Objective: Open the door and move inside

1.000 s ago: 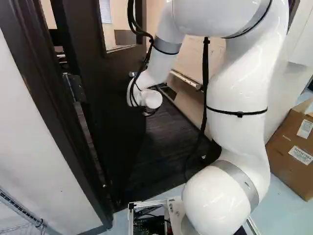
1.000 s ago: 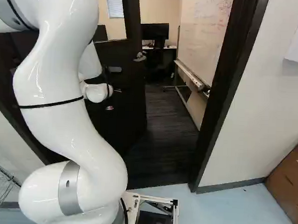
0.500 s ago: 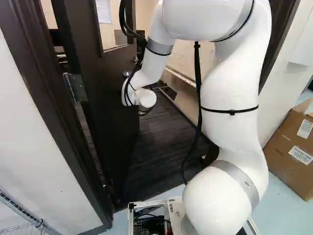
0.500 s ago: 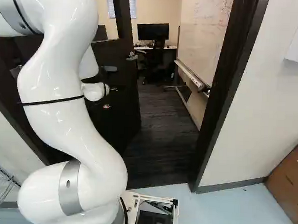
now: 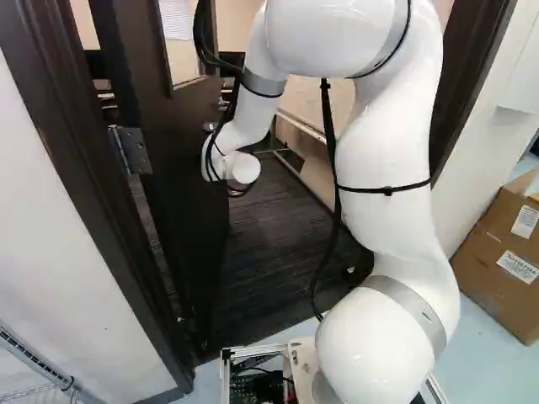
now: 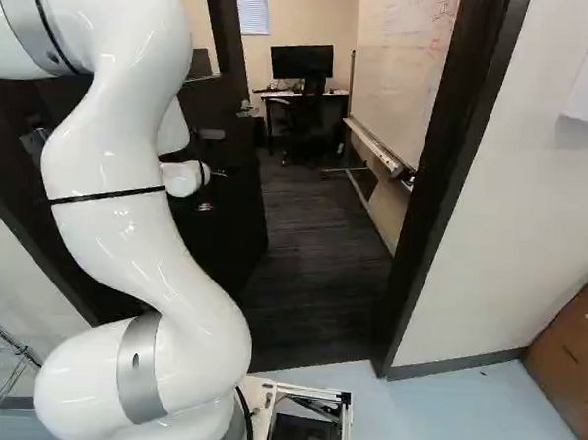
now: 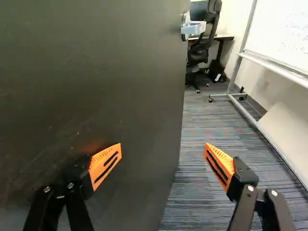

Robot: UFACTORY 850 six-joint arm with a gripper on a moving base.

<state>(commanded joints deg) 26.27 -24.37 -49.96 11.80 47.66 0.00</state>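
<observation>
Ahead of the arm, the dark door (image 5: 189,168) stands partly open into the room, hinged at the left of the left base view. My gripper (image 6: 211,176) is at the door's near face, partly hidden by the wrist in the right base view. In the wrist view the gripper (image 7: 162,150) is open and holds nothing. One orange finger lies in front of the door face (image 7: 96,86), close to it; whether they touch I cannot tell. The other is out past the door's free edge, over the doorway. A silver handle (image 7: 193,28) sits at that edge, ahead of the gripper.
Dark frame posts (image 6: 458,189) bound the doorway. Inside lie dark carpet (image 6: 317,251), a wheeled whiteboard (image 6: 400,78) along the right wall, and a desk with monitor (image 6: 302,61) and chair. A cardboard box (image 5: 501,252) stands right of the doorway, a wire rack (image 5: 34,358) left.
The door has swung further into the room, showing more of the desk and carpet. My arm has moved with it, leftward in the left base view. The base has not moved.
</observation>
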